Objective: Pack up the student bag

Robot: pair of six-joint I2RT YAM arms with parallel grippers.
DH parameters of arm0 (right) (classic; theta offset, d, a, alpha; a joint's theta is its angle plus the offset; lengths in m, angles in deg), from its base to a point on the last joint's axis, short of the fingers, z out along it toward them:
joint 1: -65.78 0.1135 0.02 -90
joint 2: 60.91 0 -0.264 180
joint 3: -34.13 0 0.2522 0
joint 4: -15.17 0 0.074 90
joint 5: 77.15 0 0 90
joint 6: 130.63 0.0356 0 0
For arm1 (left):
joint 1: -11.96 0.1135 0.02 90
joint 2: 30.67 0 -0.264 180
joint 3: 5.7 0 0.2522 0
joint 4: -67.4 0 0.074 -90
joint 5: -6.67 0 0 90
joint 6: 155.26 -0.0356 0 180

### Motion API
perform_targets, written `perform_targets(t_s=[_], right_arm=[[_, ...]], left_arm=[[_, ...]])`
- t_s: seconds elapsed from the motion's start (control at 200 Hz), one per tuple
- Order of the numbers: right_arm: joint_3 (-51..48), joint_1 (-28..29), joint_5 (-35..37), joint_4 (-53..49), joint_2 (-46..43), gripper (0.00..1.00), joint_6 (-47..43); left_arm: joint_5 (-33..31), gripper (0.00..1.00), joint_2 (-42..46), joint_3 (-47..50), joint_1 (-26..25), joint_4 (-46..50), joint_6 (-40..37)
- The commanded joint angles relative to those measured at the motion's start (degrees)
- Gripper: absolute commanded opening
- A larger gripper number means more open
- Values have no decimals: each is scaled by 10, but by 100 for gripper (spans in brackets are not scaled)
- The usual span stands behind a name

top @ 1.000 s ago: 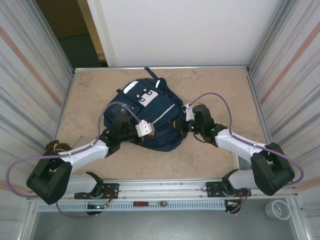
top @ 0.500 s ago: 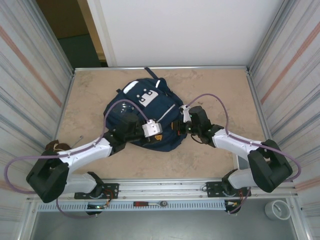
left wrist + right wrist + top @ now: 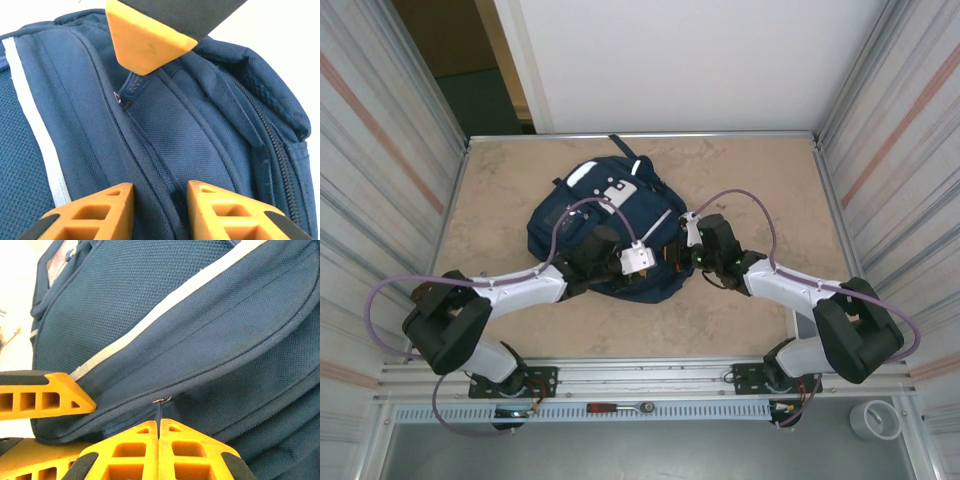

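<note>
The left arm (image 3: 520, 290) reached from its base at the near-left corner, its white forearm lying low and running rightward across the table (image 3: 750, 170), the wrist bent over the near half of the student bag (image 3: 560, 215). In the left wrist view the left gripper (image 3: 160, 184) pointed down onto the navy fabric with its orange fingers a little apart, straddling a stitched ridge beside a pocket zip. Whether they pinched that ridge or merely rested on it could not be told.

The bag lay flat on its back at the middle of the table, somewhat left of centre. Its long axis ran from far to near, leaning slightly rightward toward the near end. The top end, with its carry loop (image 3: 623, 148) and white patch (image 3: 610, 190), pointed to the far wall, and the bottom end faced the arms. A pale reflective stripe (image 3: 35, 130) ran along the front panel.

The right arm (image 3: 790, 285) came in from the near-right corner, its forearm angled leftward and its wrist down at the bag's right flank. The right gripper (image 3: 159, 422) had its jaws pressed together on the thin zip pull (image 3: 159, 410) of a front pocket, just below the slider. One left finger lay beside it against the fabric.
</note>
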Motion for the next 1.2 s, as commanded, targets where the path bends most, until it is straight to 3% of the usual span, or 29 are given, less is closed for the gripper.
perform_targets(t_s=[0.0,0.115,0.255,0.596,1.192], right_arm=[[-12,5,14,17,3,0,4],[-12,5,8,26,19,0,-7],[-16,10,-3,47,32,2,-9],[-12,25,2,53,50,11,-13],[7,36,8,69,87,17,-11]], left_arm=[[0,19,19,-12,2,-6,12],[37,8,47,8,6,-41,29],[74,3,83,30,17,-72,54],[103,1,99,37,26,-90,66],[107,1,99,40,25,-91,70]])
